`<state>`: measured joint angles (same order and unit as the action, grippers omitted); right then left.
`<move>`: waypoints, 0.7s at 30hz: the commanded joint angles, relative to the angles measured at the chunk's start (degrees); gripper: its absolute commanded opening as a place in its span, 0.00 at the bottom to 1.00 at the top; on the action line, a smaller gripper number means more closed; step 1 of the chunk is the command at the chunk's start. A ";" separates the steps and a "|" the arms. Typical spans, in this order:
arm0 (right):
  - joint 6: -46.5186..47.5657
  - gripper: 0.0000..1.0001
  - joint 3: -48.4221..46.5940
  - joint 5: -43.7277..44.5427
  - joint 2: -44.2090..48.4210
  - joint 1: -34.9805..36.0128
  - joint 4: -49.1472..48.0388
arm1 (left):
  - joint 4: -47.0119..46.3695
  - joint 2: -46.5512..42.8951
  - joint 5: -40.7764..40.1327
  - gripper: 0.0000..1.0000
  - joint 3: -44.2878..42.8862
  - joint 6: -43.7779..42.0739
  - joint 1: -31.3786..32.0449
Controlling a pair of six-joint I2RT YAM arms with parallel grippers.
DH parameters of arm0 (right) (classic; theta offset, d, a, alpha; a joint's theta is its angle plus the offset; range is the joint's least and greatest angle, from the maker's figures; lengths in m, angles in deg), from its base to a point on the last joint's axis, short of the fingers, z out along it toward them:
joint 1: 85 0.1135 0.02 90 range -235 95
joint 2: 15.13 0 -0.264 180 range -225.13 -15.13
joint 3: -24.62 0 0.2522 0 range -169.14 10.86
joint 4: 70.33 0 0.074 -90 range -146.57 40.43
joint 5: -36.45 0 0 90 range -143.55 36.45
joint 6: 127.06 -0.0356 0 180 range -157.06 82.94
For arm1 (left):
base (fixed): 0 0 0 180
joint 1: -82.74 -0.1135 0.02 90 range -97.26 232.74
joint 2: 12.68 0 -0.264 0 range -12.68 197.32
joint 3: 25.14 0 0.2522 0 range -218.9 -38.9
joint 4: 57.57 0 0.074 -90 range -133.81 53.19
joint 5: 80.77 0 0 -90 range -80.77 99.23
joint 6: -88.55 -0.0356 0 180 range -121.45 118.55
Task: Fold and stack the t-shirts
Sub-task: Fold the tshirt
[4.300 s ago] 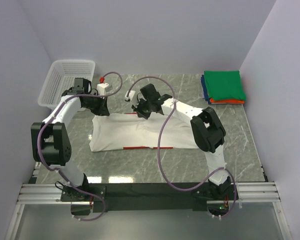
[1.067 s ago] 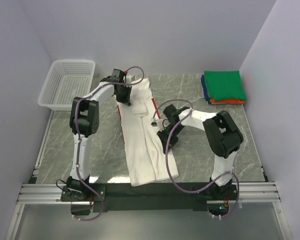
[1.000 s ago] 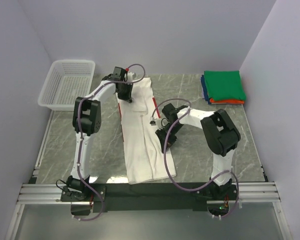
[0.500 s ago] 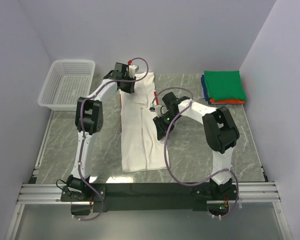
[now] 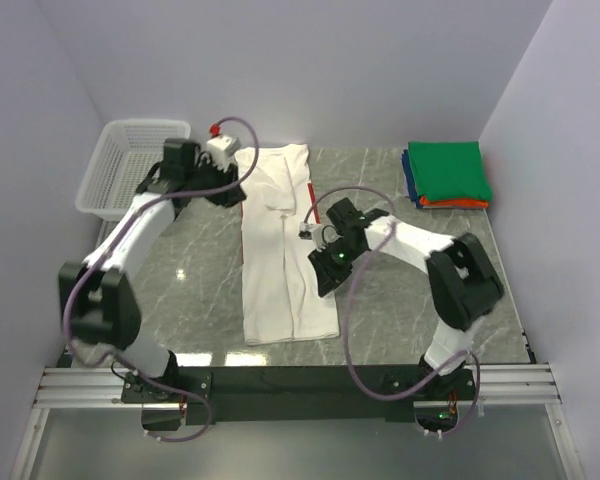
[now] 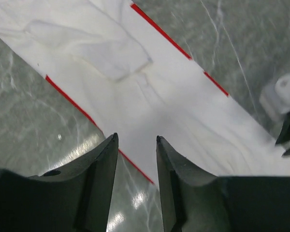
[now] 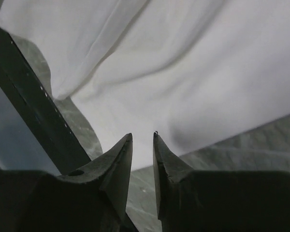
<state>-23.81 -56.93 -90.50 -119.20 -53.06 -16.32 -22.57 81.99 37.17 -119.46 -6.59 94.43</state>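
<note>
The white tee (image 5: pixel 280 270) lies folded into a long strip, running from the far middle of the table toward the near edge. Red trim shows along its edges in the left wrist view (image 6: pixel 183 106). My left gripper (image 5: pixel 232 190) is open and empty, hovering at the strip's far left edge (image 6: pixel 137 139). My right gripper (image 5: pixel 325 280) is narrowly open and empty, just above the strip's right edge (image 7: pixel 142 135); white cloth (image 7: pixel 183 72) lies beyond its tips. The folded tees (image 5: pixel 445 172) are stacked at the far right, green on top, with blue and orange below.
A white mesh basket (image 5: pixel 130 165) stands at the far left corner. The black rail (image 5: pixel 300 385) with the arm bases runs along the near edge. Grey marble table (image 5: pixel 180 270) shows on both sides of the strip.
The tee was turned from crosswise to lengthwise. In the last half second my left gripper let go of the far end and drew back to the left. My right gripper has shifted slightly nearer.
</note>
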 commanded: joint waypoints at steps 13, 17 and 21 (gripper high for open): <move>33.23 0.56 29.98 19.63 48.08 16.56 -14.03 | 23.50 -46.68 17.50 0.72 39.85 -52.15 1.05; 36.22 0.56 37.27 23.85 48.35 24.03 -19.66 | 20.70 -48.00 14.35 0.72 45.12 -49.61 12.53; 38.59 0.56 40.80 25.61 46.86 28.60 -23.28 | 15.16 -49.93 8.19 0.69 51.62 -47.15 21.70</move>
<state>10.53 -17.39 -68.66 -72.05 -26.81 -32.08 -3.34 34.08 48.60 -70.94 -52.98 111.50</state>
